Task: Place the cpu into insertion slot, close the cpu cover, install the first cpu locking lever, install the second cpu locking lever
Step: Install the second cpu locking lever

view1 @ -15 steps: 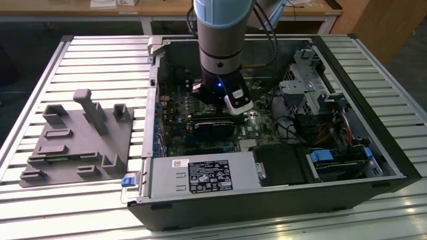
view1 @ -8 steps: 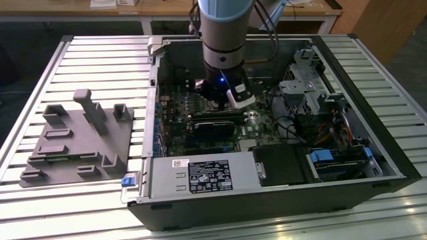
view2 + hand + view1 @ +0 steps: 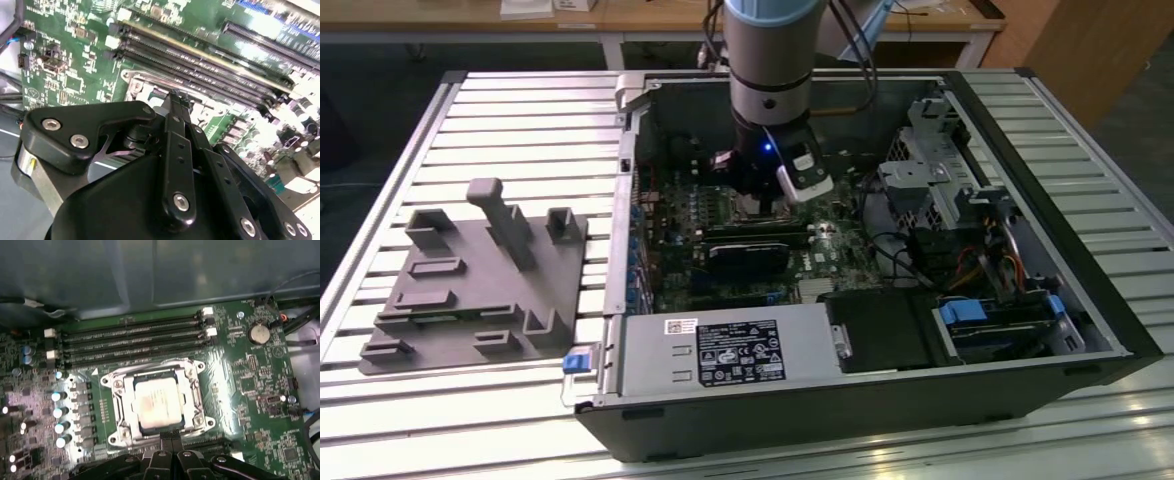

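Gripper (image 3: 167, 440), nearest the first wrist camera: fingers seen pressed together, nothing held, poised at the socket's edge. Cpu (image 3: 157, 406): seated in the socket, framed by the cpu cover (image 3: 195, 390). Judged light, rigid, fragile; best taken by its edges.

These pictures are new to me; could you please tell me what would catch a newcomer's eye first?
The silvery-tan square cpu sits in its socket mid-motherboard, framed by the grey metal cpu cover, beside long black memory slots. In the exterior view, the grey robot arm reaches down into the open black computer case, its black gripper at the socket's edge.
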